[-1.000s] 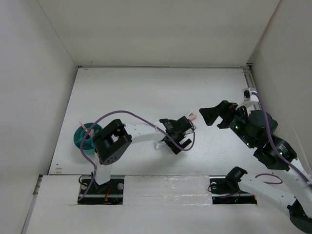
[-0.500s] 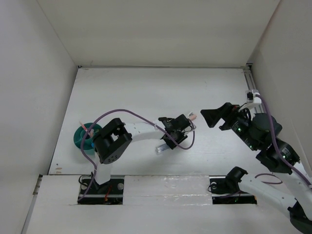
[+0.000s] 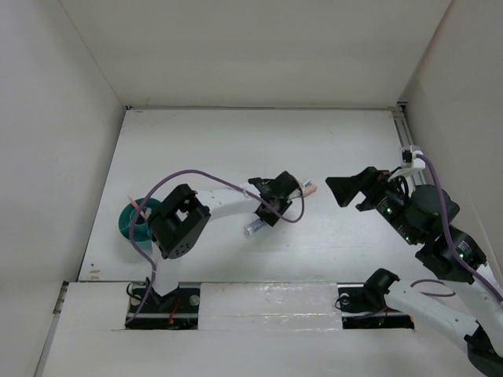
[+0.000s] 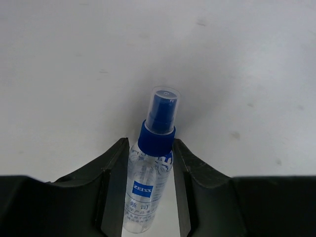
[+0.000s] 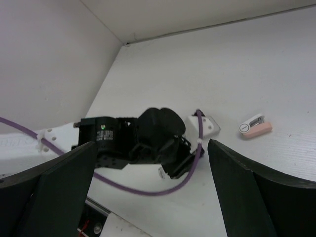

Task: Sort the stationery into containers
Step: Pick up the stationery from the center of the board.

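The left gripper is clamped on a small clear spray bottle. Its two fingers press the sides of the labelled body just behind the blue collar, and the capped nozzle points out past the fingertips. From above, this grip sits well to the right of the teal cup, out over the white table. The views do not show whether the bottle is off the surface.

The likeliest trouble is the grip itself. The body is round, smooth plastic held by two flat faces, so I judge it could swivel or slide out on the way to the cup, all the more if the arm swings fast.

At the cup, pink and orange ends already stick up from inside. A bottle arriving tilted could catch the rim, sit on those pieces, or tip the light cup over. Letting go too high risks a bounce out.

The left arm's purple cable loops between the cup and the gripper and could snag or brush the cup's contents as the arm folds back.

The right gripper stands wide apart and holds nothing, farther right of the cup. A small pink-and-white item lies near it, so a reach now could crowd the left wrist.
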Motion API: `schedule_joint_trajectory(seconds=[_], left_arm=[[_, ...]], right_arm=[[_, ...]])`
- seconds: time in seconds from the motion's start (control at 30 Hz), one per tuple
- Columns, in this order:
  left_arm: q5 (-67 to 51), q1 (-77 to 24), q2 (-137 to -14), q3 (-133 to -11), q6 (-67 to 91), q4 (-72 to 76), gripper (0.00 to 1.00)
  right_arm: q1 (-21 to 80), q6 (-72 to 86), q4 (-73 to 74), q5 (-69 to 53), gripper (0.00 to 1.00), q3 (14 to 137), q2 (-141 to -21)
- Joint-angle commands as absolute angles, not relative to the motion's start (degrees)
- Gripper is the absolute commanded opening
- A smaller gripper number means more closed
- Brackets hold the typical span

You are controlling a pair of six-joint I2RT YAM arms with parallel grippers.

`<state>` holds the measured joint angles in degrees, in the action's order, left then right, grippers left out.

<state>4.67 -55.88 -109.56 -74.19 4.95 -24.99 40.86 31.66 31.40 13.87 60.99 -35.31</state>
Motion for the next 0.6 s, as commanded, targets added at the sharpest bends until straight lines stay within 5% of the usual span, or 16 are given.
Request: schedule_joint_trajectory(seconds=[0.0,0.3,0.57], left_arm=[[13.26,-50.19,-105.3,-79.0,10.19,-26.81,0.0],[32.02,-46.06,-95.63,-90.25,16.6,-26.89,0.0],[45.96,-28.06,-81.94,-83.78,26.89,-21.1,0.0]], right_arm=[[40.52,30.76,29.44,14.24,0.99,61.35,-34.63],[40.52,30.76,28.92,13.54,0.99,61.35,-35.16],[39.99,30.76,25.76,8.81,0.99,59.16,-36.55]])
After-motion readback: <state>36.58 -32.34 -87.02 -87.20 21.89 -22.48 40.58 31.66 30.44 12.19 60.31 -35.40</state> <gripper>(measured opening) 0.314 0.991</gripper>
